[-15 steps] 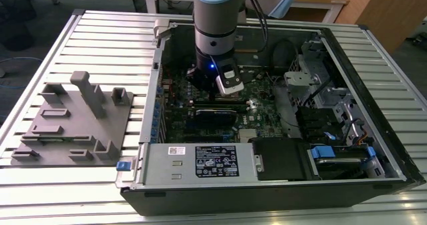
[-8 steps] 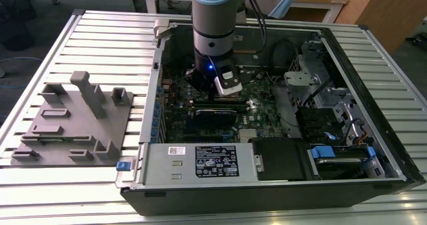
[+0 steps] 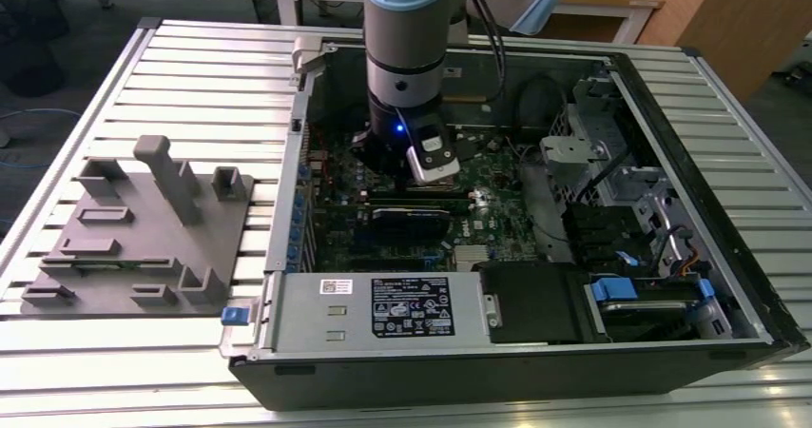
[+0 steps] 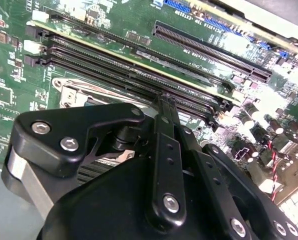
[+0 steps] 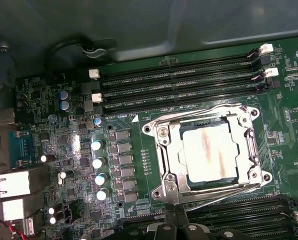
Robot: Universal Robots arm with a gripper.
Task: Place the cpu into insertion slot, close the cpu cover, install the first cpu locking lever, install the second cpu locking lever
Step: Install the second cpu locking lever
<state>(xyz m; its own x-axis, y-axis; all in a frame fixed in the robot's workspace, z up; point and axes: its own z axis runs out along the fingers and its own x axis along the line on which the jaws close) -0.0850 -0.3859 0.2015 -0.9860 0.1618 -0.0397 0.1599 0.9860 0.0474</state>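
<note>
Robot arm hovers over an open computer case, its gripper (image 3: 432,166) low above the motherboard (image 5: 64,125).

From left to right in the first wrist view: capacitors and rear ports, then the silver-framed insertion slot (image 5: 161,165), with the cpu (image 5: 210,152) already seated inside it and the cpu cover (image 5: 251,145) lying flat around the chip. The socket sits just beyond the gripper's black fingertips (image 5: 173,217), which appear pressed together with nothing visibly between them. Whether either locking lever is latched cannot be made out. Memory slots (image 5: 179,75) run crosswise beyond the socket.
</note>
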